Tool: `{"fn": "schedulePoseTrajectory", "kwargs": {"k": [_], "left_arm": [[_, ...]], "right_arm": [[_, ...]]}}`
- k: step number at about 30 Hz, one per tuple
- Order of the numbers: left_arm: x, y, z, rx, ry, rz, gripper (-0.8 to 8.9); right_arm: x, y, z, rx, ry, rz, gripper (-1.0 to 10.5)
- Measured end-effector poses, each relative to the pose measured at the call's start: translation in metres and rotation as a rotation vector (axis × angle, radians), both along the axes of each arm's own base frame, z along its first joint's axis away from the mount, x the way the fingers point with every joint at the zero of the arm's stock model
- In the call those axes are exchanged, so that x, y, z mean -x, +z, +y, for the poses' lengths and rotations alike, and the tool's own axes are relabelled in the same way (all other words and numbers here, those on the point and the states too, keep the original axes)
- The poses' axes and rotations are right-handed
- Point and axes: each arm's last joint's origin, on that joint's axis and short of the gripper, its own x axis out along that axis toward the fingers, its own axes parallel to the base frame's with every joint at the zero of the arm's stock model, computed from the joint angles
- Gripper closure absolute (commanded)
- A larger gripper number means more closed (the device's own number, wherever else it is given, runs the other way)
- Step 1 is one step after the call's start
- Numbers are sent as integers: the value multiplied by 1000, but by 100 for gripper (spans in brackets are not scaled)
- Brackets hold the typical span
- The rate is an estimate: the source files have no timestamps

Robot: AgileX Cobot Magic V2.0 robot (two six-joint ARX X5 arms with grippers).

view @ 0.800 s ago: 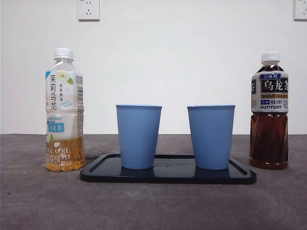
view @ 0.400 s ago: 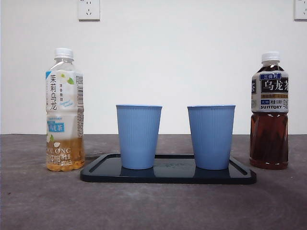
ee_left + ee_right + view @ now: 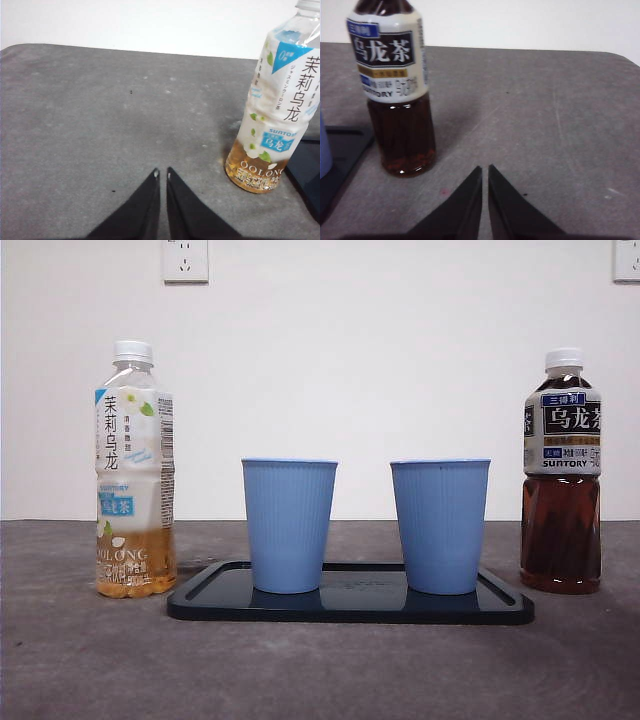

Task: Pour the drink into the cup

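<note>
Two blue ribbed cups (image 3: 289, 525) (image 3: 440, 526) stand upright on a black tray (image 3: 350, 604). A pale jasmine oolong bottle (image 3: 134, 472) with a white cap stands left of the tray, about a quarter full; it also shows in the left wrist view (image 3: 276, 110). A dark oolong tea bottle (image 3: 561, 476) stands right of the tray and shows in the right wrist view (image 3: 396, 90). My left gripper (image 3: 162, 173) is shut and empty, apart from the pale bottle. My right gripper (image 3: 485, 169) is shut and empty, apart from the dark bottle. Neither gripper shows in the front view.
The table (image 3: 320, 670) is grey and speckled, with a white wall behind. Wall sockets (image 3: 185, 260) sit high on the wall. The tray's corner (image 3: 342, 150) shows beside the dark bottle in the right wrist view.
</note>
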Motion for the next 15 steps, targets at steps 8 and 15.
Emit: {"fn": "schedulePoseTrajectory", "kwargs": {"k": [8,15], "left_arm": [[0,0,0,0,0,0,793],[0,0,0,0,0,0,792]], "right_arm": [[0,0,0,2,-7,-3,930],[0,0,0,2,-7,-5,930]]}}
